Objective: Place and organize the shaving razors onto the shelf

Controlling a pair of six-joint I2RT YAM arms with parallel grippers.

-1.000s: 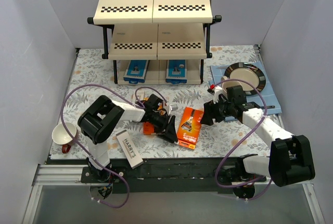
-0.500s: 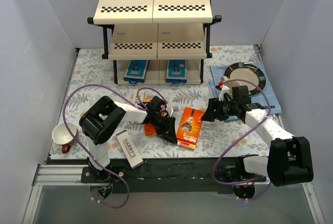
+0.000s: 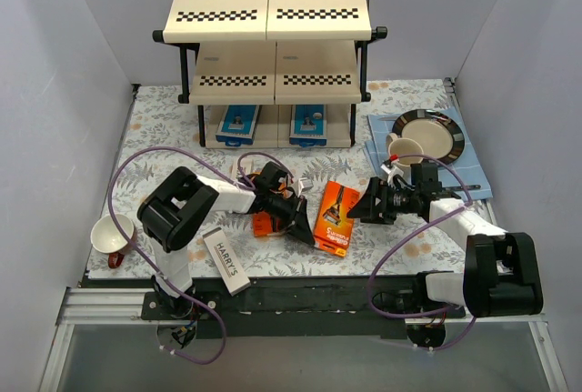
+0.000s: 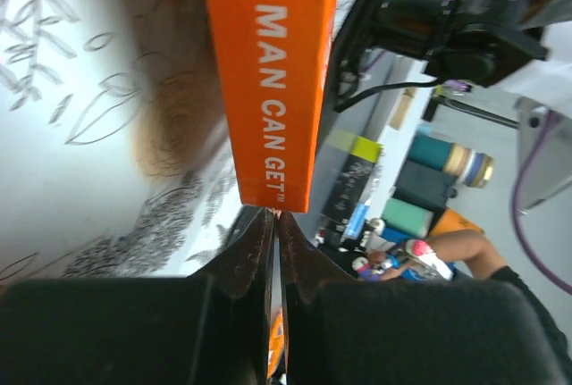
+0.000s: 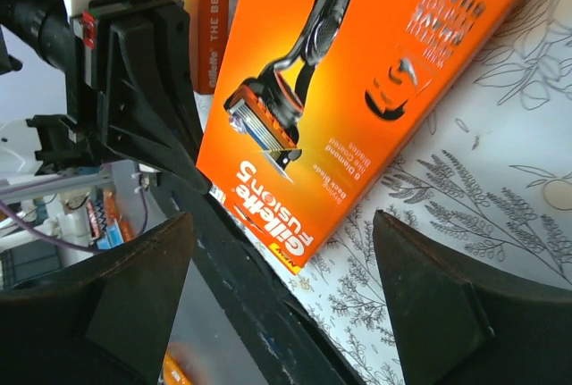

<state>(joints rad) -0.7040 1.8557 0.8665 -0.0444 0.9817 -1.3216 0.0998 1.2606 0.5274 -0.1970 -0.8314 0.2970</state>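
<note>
The shelf point(image 3: 273, 19) stands at the back with two blue-and-white boxes point(image 3: 238, 124) point(image 3: 309, 123) on its bottom tier. An orange Gillette pack point(image 3: 335, 215) lies on the floral cloth between my grippers and fills the right wrist view point(image 5: 357, 72). My left gripper point(image 3: 305, 231) is almost shut, its tips point(image 4: 275, 215) at the pack's orange side edge point(image 4: 277, 72). My right gripper point(image 3: 366, 206) is open just right of the pack, its fingers point(image 5: 420, 278) wide apart and short of it. A second orange pack point(image 3: 262, 223) lies under the left arm. One HARRY'S box point(image 3: 225, 260) lies near the front edge.
A beige mug point(image 3: 111, 233) sits at the front left. A dark-rimmed plate point(image 3: 435, 130) and a second mug point(image 3: 405, 148) rest on a blue cloth point(image 3: 473, 183) at the right. The black front rail point(image 3: 300, 287) runs along the near edge. Purple cables loop beside both arms.
My right gripper has turned beside the orange pack. My left gripper has nudged that pack right, turning it more upright in the top view.
</note>
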